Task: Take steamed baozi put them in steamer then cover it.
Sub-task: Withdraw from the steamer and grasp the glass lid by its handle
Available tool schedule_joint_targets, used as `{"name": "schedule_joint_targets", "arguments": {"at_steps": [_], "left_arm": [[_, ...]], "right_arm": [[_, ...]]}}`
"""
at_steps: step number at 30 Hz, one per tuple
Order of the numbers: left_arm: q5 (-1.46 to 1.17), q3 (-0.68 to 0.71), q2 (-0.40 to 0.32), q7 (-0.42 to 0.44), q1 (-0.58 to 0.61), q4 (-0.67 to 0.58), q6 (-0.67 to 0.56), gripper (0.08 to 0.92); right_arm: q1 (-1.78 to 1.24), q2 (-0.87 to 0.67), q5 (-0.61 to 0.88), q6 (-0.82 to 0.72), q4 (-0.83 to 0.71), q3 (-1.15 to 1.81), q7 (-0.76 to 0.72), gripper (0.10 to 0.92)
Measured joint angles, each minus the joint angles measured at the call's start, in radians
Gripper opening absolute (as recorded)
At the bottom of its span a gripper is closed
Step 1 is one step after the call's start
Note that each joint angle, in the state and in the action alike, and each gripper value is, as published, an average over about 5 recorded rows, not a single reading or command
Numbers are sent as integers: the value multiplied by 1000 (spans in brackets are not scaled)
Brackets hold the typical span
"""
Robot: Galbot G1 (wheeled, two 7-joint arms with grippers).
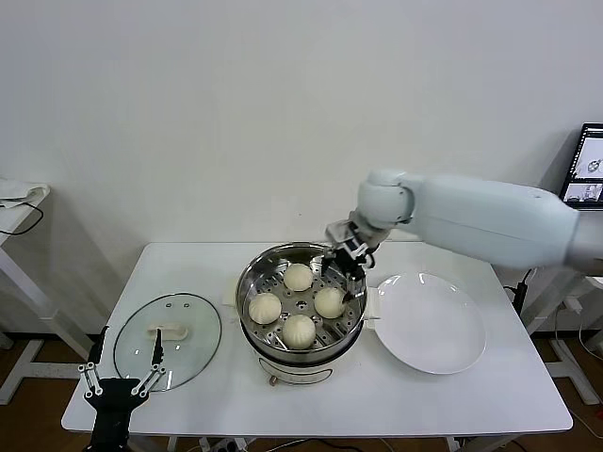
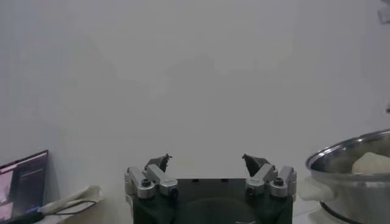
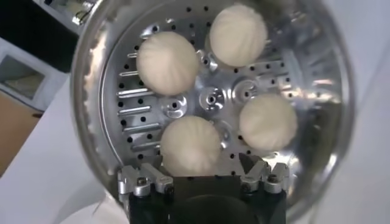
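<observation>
- White table [image 1: 188,273] before a bare wall carries everything.
- All four baozi [image 1: 299,330] sit inside the steamer [image 1: 252,282]; loading appears done.
- Right gripper [image 1: 350,275] hangs spread and empty over the steamer.
- Cover [image 1: 168,339] lies beside the steamer, not yet fitted.
- Left gripper [image 1: 121,379] waits spread near the cover.

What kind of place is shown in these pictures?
Probably a robot test room, not a real kitchen: a plain white folding table against a bare wall, a monitor at the side, and a steamer set out alone.
</observation>
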Motion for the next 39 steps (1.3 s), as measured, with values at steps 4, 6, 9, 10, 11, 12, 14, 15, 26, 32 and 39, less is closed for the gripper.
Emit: {"name": "schedule_joint_targets", "arguments": {"at_steps": [4,6,9,10,11,12,14,15,26,32,39], "left_arm": [[26,-6,8,-13,-16,14,16,823],[49,-10,12,-24,-27,25,27,823],[97,-16,19,-45,-48,43,45,823],[115,-18,21,-52,-56,50,53,823],[135,-20,23,-60,-65,57,60,823],[155,-22,25,-67,-74,64,67,823],[199,-26,29,-79,-91,80,81,823],[222,-28,32,-85,-100,88,87,823],[534,-55,67,-111,-190,232,142,823],[723,-53,88,-115,-227,334,149,823],[907,-51,98,-131,-272,450,112,823]], "right_arm": [[-51,-99,39,66,39,77,130,823],[-100,-148,57,106,56,130,229,823],[-209,-210,78,163,76,241,411,823],[-255,-226,84,181,82,288,475,823],[-308,-240,88,200,87,340,539,823],[-365,-251,91,218,92,397,601,823],[-488,-266,94,254,99,520,716,823],[-554,-269,93,273,101,585,770,823],[-1230,-158,25,450,95,1228,1138,823],[-1508,-49,-21,511,101,1450,1205,823],[-1719,52,-67,546,112,1566,1243,823]]}}
